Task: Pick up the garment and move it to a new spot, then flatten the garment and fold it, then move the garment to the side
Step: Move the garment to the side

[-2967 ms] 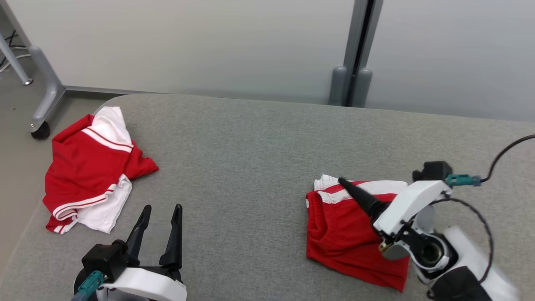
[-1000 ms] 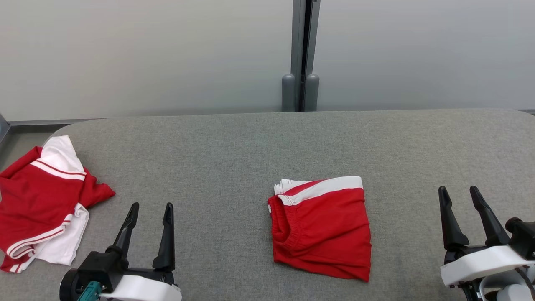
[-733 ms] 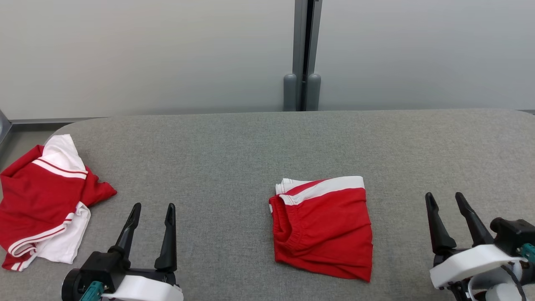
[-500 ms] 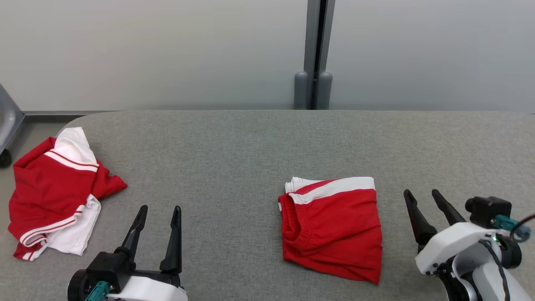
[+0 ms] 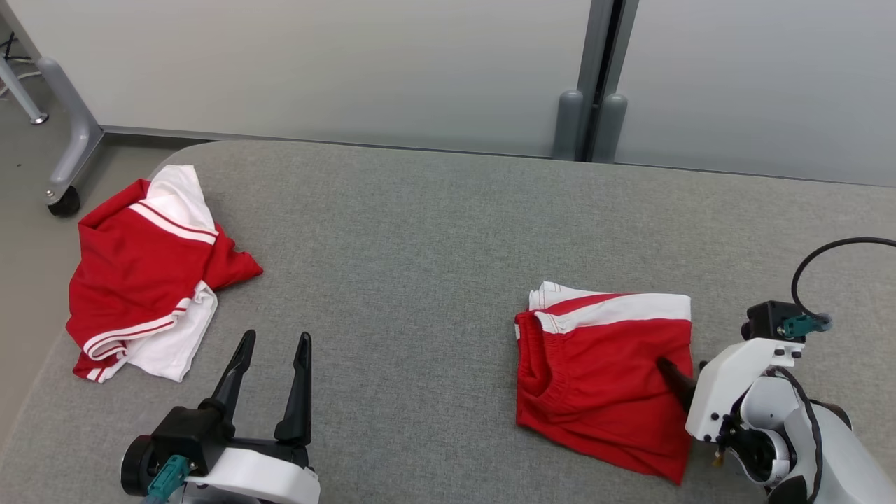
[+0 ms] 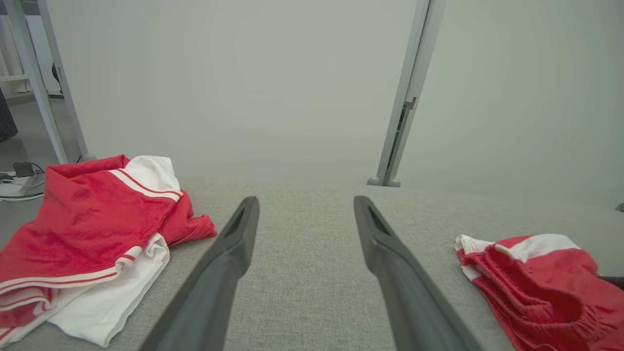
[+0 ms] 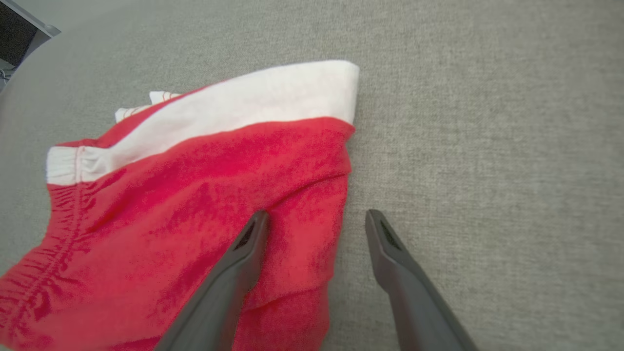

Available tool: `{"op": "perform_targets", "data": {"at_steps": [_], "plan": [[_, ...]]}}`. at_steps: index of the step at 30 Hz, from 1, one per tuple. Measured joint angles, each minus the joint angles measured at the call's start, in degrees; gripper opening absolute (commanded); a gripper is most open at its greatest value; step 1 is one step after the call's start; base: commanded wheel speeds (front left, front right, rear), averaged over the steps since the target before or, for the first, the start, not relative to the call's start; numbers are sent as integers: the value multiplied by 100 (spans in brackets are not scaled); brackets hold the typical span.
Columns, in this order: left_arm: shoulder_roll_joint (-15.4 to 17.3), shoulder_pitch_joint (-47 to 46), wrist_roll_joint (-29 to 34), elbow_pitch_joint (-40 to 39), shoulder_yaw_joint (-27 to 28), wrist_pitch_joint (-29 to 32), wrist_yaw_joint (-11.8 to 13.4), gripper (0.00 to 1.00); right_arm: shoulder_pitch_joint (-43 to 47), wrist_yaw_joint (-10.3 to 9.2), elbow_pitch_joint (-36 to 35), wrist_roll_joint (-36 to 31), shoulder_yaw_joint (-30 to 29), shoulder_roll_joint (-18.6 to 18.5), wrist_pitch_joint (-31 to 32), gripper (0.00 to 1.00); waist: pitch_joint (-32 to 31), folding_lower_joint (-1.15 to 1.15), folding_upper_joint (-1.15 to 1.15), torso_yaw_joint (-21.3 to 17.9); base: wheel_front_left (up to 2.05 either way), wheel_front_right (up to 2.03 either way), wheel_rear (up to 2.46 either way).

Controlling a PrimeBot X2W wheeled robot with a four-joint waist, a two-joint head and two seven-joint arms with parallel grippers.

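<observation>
Red shorts with a white band point(image 5: 595, 378), folded, lie on the grey cloth-covered table point(image 5: 420, 238) at the right. My right gripper point(image 7: 317, 217) is open and low over their right edge, with one finger point(image 7: 243, 263) on the red cloth and the other over bare table. In the head view one dark finger point(image 5: 670, 376) pokes onto the shorts from the white wrist. My left gripper point(image 5: 273, 343) stands open and empty at the front left, its fingers point(image 6: 234, 253) pointing along the table, and the folded shorts point(image 6: 531, 278) lie to its right.
A crumpled red and white garment point(image 5: 143, 273) lies near the table's left edge, also in the left wrist view point(image 6: 87, 219). A grey post point(image 5: 595, 77) and pale wall panels stand behind the table. A wheeled frame leg point(image 5: 66, 140) stands on the floor at far left.
The head camera has swung, shifting the whole picture. My right gripper has come in from the right of the shorts and dropped onto their right edge. The left gripper has stayed put.
</observation>
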Motion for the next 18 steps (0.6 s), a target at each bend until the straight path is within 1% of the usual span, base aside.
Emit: {"op": "perform_targets", "data": {"at_steps": [2, 5, 8, 9, 10, 11, 12, 18], "plan": [[0, -13, -9, 11, 0, 0, 0, 100, -8, 1, 191, -4, -56, 40, 236, 100, 30, 0, 0, 61, 0, 0, 0], [0, -16, -14, 16, 9, 0, 0, 100, -68, 1, 386, -21, -196, 102, 426, 100, 67, 0, 0, 110, 0, 0, 0], [-2, -30, -16, 10, 19, 0, 1, 100, -82, 0, 363, 4, -219, 190, 445, 100, 86, 0, 0, 117, 0, 0, 0], [-1, -30, -15, 9, 25, 0, 1, 100, -81, 0, 344, 26, -213, 210, 424, 86, 91, 0, 0, 110, 0, 0, 0], [-1, -30, -15, 8, 31, 0, 2, 100, -74, 0, 301, 53, -193, 225, 399, 48, 94, 0, 0, 100, 0, 0, 0], [-1, -30, -15, 7, 38, 0, 8, 100, -58, 0, 250, 74, -179, 238, 326, 31, 94, 0, 0, 84, 0, 0, 0], [-1, -33, -15, 3, 41, 0, 9, 100, -53, 0, 210, 99, -166, 257, 255, 0, 91, 0, 0, 63, 0, 0, 0], [-2, -46, 37, -13, 35, 1, 4, 100, -36, 0, 78, 146, -169, 186, -196, 0, 39, 0, 0, -154, 0, 0, 0]]}}
